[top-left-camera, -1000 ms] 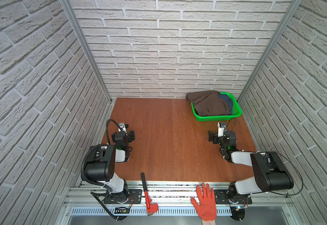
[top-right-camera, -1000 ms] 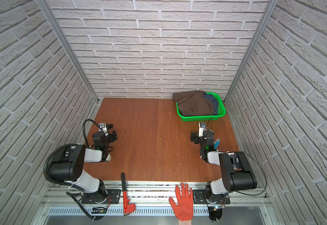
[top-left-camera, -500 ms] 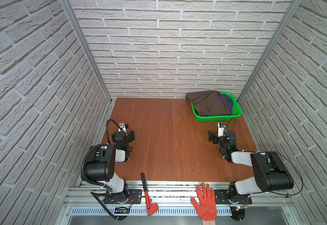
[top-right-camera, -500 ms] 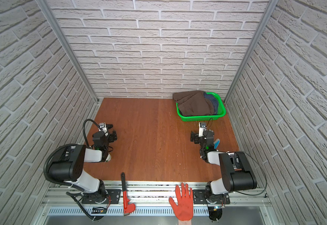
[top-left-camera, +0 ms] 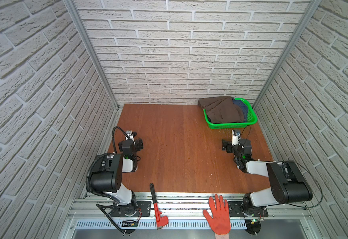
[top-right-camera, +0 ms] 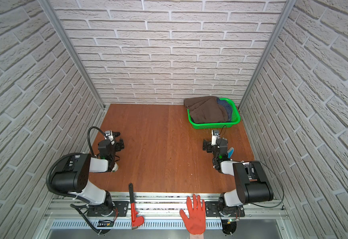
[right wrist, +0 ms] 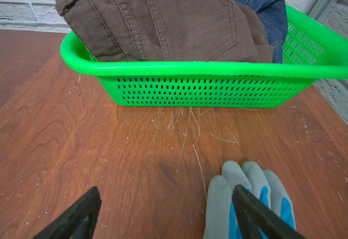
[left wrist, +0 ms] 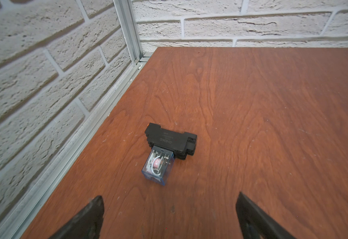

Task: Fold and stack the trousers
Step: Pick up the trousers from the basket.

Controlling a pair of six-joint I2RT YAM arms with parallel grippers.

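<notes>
The trousers [top-left-camera: 222,110] sit bundled in the basket [top-left-camera: 231,124] at the far right corner of the table [top-left-camera: 169,149], and no one has them in hand. They are brown, heaped above the rim, and one fold hangs over the basket's far left edge. In both top views a blue denim piece [top-right-camera: 227,107] shows behind them, toward the right wall. From the right wrist view the trousers [right wrist: 164,31] fill most of the basket [right wrist: 189,69], with seams and a pocket outline showing, and the denim [right wrist: 274,27] is wedged at their side.

The right gripper [right wrist: 166,188] is low over the table just short of the basket, jaws wide apart with nothing between them. A grey and blue glove [right wrist: 249,196] lies on the wood under one jaw; whether the jaw touches it I cannot tell. Thin pale strands lie scattered on the wood between the glove and the basket.

The left gripper [left wrist: 169,196] is over on the other side, near the left wall — also spread wide and empty. Just ahead of it lies a relay [left wrist: 167,153], a black socket with a clear blue case plugged in, flat on the table and clear of both jaws.

Along the front rail lies a red wrench [top-left-camera: 156,203], its handle reaching onto the table edge — and an orange glove rests flat beside the right arm's base.
</notes>
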